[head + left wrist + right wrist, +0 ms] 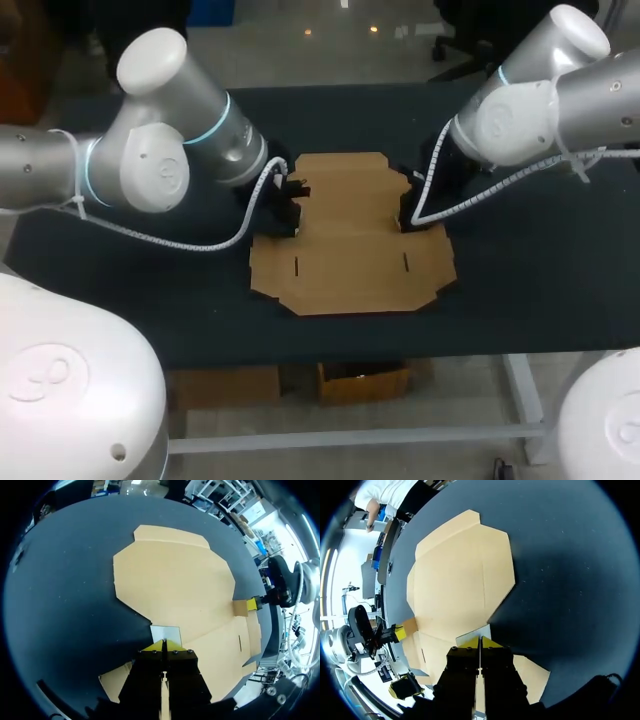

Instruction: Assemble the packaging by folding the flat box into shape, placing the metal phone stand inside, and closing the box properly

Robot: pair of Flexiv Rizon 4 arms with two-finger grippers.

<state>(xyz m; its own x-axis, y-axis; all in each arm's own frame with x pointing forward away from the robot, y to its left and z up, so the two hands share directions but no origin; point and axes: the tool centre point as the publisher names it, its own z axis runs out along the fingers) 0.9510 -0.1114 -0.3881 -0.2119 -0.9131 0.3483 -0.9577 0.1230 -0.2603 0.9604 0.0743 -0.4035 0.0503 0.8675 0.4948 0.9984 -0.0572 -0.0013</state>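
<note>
Folding was the step: flat box (350, 255) lay mid-table, your left gripper (164, 646) clamped on its 9 o'clock flap (166, 631), right gripper (480, 642) on the 3 o'clock flap (476, 632). Next, I judged, you needed both lifted evenly.

head camera is sitting high above and behind the robot, looking down on the table (540, 280), far enough back to be taking in the whole flat box (350, 240) and both sides of it. left wrist camera is riding close over the left gripper (164, 642), looking out along its fingers, low across the box, toward the right gripper (255, 603) at the far edge. right wrist camera is doing the same from the opposite side, sitting close over the right gripper (480, 640) and facing the left gripper (397, 632). all three are sharing the box; the two wrist views are facing each other across it.
</note>
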